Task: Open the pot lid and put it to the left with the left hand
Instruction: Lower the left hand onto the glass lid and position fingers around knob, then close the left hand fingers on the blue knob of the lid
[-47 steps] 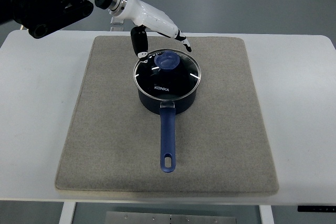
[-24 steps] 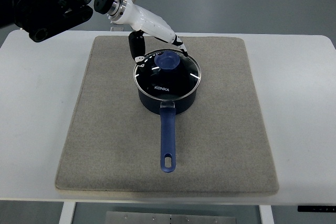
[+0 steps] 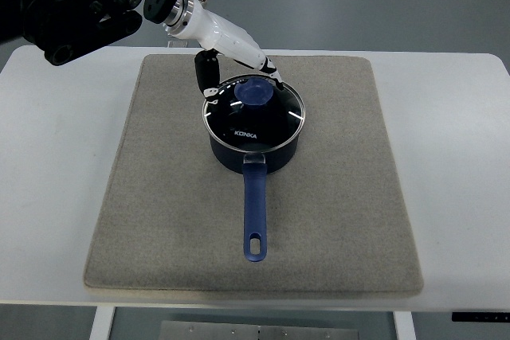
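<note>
A dark blue saucepan (image 3: 253,145) with a long blue handle (image 3: 254,216) stands on the grey mat (image 3: 159,220). A glass lid (image 3: 253,114) with a blue knob (image 3: 256,92) sits on the pot. My left hand (image 3: 239,77) reaches in from the upper left, white with dark fingertips. Its fingers are spread around the far side of the knob, thumb (image 3: 209,76) on the left and a finger (image 3: 275,77) on the right. It holds nothing. The right arm does not show.
The mat lies on a white table (image 3: 56,165). Bare mat stretches to the left (image 3: 151,157) and right of the pot. The arm's black upper part (image 3: 72,1) fills the top left corner.
My left hand has come down and slightly left, closer to the lid knob. Its fingers now sit nearer the knob. The pot and lid have not moved.
</note>
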Available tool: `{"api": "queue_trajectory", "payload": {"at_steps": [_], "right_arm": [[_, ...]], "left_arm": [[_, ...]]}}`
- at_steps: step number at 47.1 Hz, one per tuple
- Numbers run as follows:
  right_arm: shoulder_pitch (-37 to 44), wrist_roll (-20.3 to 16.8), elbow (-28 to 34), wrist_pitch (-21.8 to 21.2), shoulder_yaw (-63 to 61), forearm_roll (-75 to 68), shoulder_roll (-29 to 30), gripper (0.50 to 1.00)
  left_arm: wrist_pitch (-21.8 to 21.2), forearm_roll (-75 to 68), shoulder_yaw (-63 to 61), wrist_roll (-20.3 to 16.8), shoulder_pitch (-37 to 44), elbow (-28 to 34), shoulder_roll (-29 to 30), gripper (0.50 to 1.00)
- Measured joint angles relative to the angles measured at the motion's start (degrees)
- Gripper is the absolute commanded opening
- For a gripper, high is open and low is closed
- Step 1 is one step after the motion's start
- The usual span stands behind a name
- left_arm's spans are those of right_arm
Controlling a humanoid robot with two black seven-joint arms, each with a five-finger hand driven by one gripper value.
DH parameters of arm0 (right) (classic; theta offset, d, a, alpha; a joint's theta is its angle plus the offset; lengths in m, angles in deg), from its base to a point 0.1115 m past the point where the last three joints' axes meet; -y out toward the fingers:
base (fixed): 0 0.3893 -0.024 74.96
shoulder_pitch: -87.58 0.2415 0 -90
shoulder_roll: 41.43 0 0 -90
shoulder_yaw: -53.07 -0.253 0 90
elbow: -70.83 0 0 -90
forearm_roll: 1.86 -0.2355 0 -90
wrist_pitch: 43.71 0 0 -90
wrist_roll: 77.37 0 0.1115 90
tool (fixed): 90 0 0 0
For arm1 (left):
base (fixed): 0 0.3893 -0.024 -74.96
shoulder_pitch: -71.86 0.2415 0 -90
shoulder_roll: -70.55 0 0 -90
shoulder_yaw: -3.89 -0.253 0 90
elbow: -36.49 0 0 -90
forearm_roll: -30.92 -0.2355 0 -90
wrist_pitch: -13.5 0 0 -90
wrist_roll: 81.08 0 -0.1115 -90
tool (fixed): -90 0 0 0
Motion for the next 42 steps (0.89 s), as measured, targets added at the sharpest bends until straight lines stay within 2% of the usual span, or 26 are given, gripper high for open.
{"api": "queue_trajectory", "payload": {"at_steps": [10, 16, 19, 27, 32, 37, 41, 42], "right_arm": [[0.0, 0.0, 0.0, 0.0, 0.0, 0.0, 0.0, 0.915], [0.0, 0.0, 0.0, 0.0, 0.0, 0.0, 0.0, 0.915], [0.0, 0.0, 0.0, 0.0, 0.0, 0.0, 0.0, 0.915], [0.0, 0.0, 0.0, 0.0, 0.0, 0.0, 0.0, 0.915], [0.0, 0.0, 0.0, 0.0, 0.0, 0.0, 0.0, 0.915], [0.0, 0.0, 0.0, 0.0, 0.0, 0.0, 0.0, 0.915], [0.0, 0.0, 0.0, 0.0, 0.0, 0.0, 0.0, 0.915], [0.0, 0.0, 0.0, 0.0, 0.0, 0.0, 0.0, 0.915]], "left_arm": [[0.0, 0.0, 0.0, 0.0, 0.0, 0.6, -0.2, 0.973], [-0.1, -0.2, 0.0, 0.0, 0.1, 0.6, -0.1, 0.939], [-0.2, -0.4, 0.0, 0.0, 0.2, 0.8, -0.1, 0.894], [-0.4, -0.5, -0.2, 0.0, 1.0, 0.8, -0.2, 0.821], [-0.4, -0.5, -0.2, 0.0, 1.2, 1.0, -0.1, 0.804], [-0.4, -0.5, -0.3, 0.0, 1.2, 1.0, -0.1, 0.746], [-0.5, -0.5, -0.3, 0.0, 1.1, 1.2, -0.2, 0.731], [-0.5, -0.4, -0.2, 0.0, 1.0, 1.2, -0.2, 0.714]]}}
